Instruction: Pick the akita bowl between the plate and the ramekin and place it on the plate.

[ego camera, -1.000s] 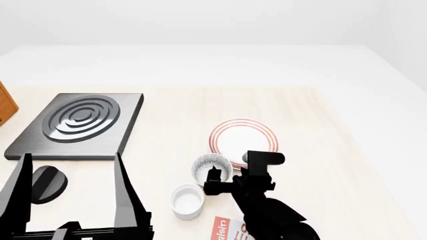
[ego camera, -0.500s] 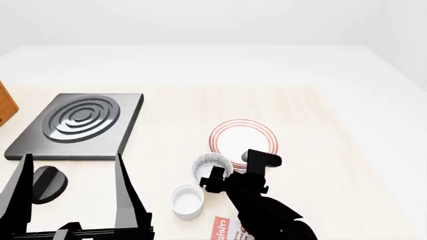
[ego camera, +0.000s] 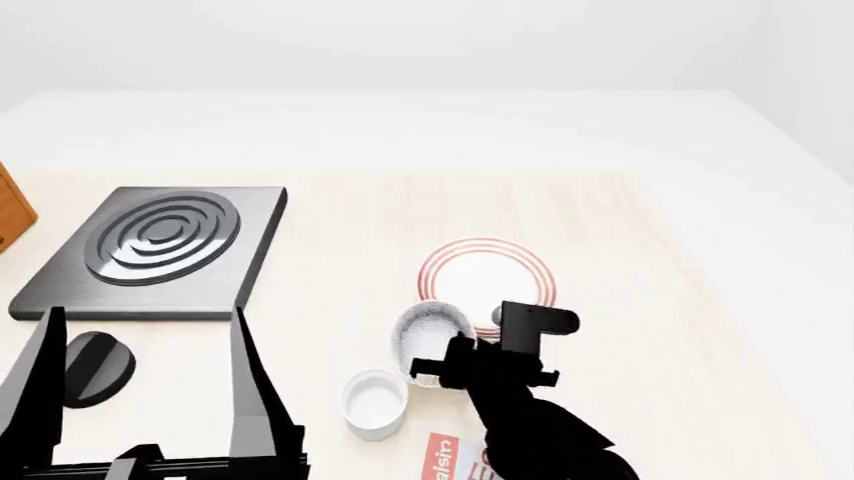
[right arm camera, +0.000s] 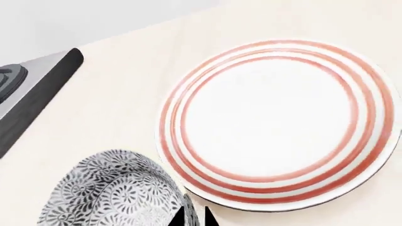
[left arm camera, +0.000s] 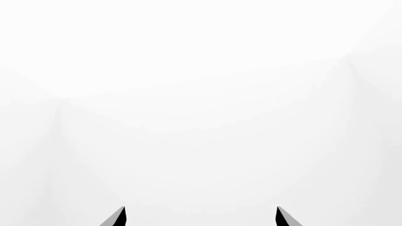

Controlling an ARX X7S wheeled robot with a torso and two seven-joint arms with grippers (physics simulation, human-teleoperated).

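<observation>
The akita bowl (ego camera: 427, 328), grey-patterned outside, hangs tilted between the ramekin (ego camera: 374, 402) and the red-ringed plate (ego camera: 487, 275). My right gripper (ego camera: 445, 360) is shut on the bowl's rim on the side nearest the plate. In the right wrist view the bowl (right arm camera: 113, 188) sits beside the plate (right arm camera: 276, 122), and the gripper's (right arm camera: 196, 217) two black tips pinch the rim. The plate is bare. My left gripper (ego camera: 144, 320) stands open at the near left, far from the bowl. The left wrist view shows that gripper (left arm camera: 201, 216) against blank white.
A black burner slab (ego camera: 154, 250) lies at the far left, with a black knob (ego camera: 94, 365) in front of it. A red and white box (ego camera: 461, 460) lies near the front edge beside my right arm. An orange wooden object (ego camera: 11, 210) shows at the left edge.
The right gripper has shifted slightly right toward the plate. The bowl in it has tipped, its patterned outside now showing from the head view. The left arm has not moved.
</observation>
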